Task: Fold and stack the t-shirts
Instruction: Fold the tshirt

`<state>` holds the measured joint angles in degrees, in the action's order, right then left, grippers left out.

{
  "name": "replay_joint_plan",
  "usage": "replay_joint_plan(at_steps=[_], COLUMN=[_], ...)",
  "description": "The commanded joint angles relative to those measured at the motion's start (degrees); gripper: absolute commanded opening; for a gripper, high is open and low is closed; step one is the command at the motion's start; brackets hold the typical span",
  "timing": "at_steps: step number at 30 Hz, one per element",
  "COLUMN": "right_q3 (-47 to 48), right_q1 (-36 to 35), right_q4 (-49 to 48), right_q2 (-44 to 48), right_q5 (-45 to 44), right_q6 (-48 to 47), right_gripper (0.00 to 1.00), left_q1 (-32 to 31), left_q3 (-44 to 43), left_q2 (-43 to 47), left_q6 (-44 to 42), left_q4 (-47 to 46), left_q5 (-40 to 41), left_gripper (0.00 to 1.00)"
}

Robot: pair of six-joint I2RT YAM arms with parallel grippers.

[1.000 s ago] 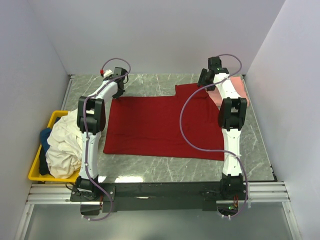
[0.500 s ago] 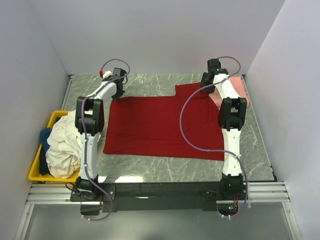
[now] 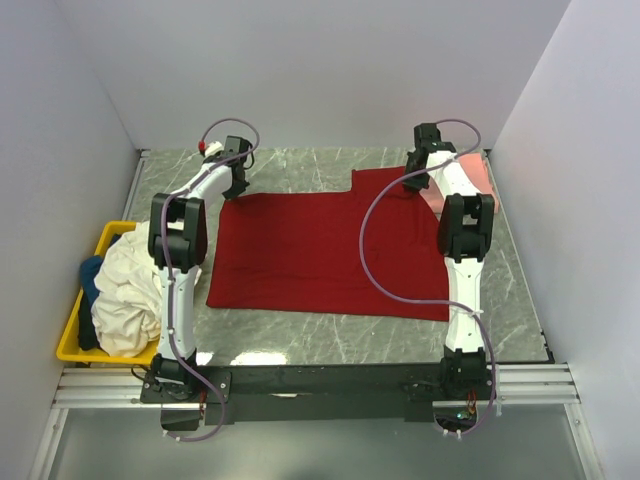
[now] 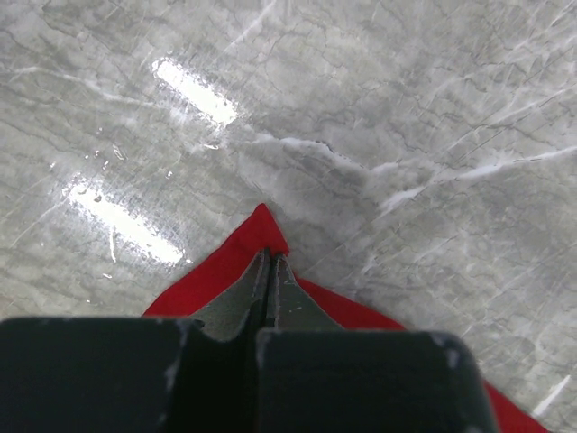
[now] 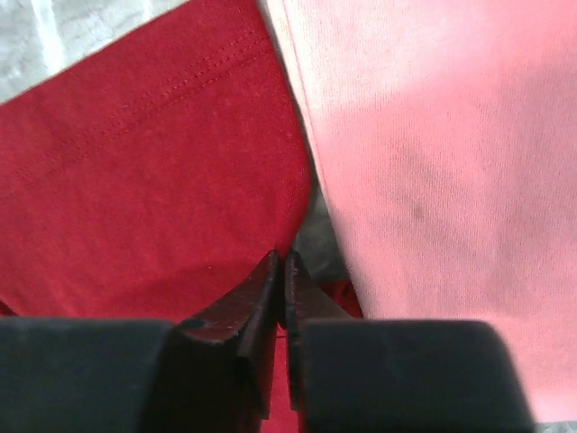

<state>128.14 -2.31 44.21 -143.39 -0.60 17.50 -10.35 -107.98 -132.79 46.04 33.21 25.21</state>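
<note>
A dark red t-shirt [image 3: 320, 250] lies spread flat on the marble table. My left gripper [image 3: 236, 186] is at its far left corner. In the left wrist view my left gripper [image 4: 270, 262] is shut on that red corner [image 4: 261, 227]. My right gripper [image 3: 413, 181] is at the shirt's far right sleeve. In the right wrist view my right gripper [image 5: 280, 264] is shut on the edge of the red cloth [image 5: 135, 180]. A folded salmon-pink t-shirt [image 3: 475, 175] [image 5: 433, 135] lies just beside it. A cream-white t-shirt [image 3: 125, 290] and a blue one [image 3: 90, 275] are heaped in the bin.
A yellow plastic bin [image 3: 68, 350] stands at the table's left edge beside the left arm. White walls close in the table at the back and on both sides. Bare marble [image 3: 300, 165] runs behind the red shirt.
My right gripper has closed on the red sleeve edge and shifted slightly away from the back wall. My left gripper has stayed shut on the far left corner.
</note>
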Motion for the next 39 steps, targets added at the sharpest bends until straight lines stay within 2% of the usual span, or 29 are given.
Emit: replay_joint_plan(at_steps=[1, 6, 18, 27, 39], right_q3=[-0.2, -1.2, -11.3, -27.4, -53.2], right_q1=[0.4, 0.9, 1.3, 1.4, 1.0], right_q4=[-2.7, -5.2, -11.5, -17.0, -23.9], right_q2=[5.9, 8.4, 17.4, 28.1, 45.8], right_q5=[-0.1, 0.2, 0.4, -0.9, -5.7], right_q6=[0.6, 1.0, 1.4, 3.7, 8.7], right_gripper=[0.10, 0.00, 0.00, 0.00, 0.00], left_q1=[0.4, 0.5, 1.1, 1.7, 1.8], left_q3=[0.3, 0.0, 1.1, 5.7, 19.7], left_q2=[4.9, 5.6, 8.0, 11.9, 21.8], left_q6=[-1.0, -1.6, -2.2, -2.7, 0.4], left_q4=[-1.8, -2.4, -2.6, -4.4, -7.1], left_q5=[-0.5, -1.0, -0.5, -1.2, -5.8], left_gripper=[0.01, 0.01, 0.01, 0.01, 0.01])
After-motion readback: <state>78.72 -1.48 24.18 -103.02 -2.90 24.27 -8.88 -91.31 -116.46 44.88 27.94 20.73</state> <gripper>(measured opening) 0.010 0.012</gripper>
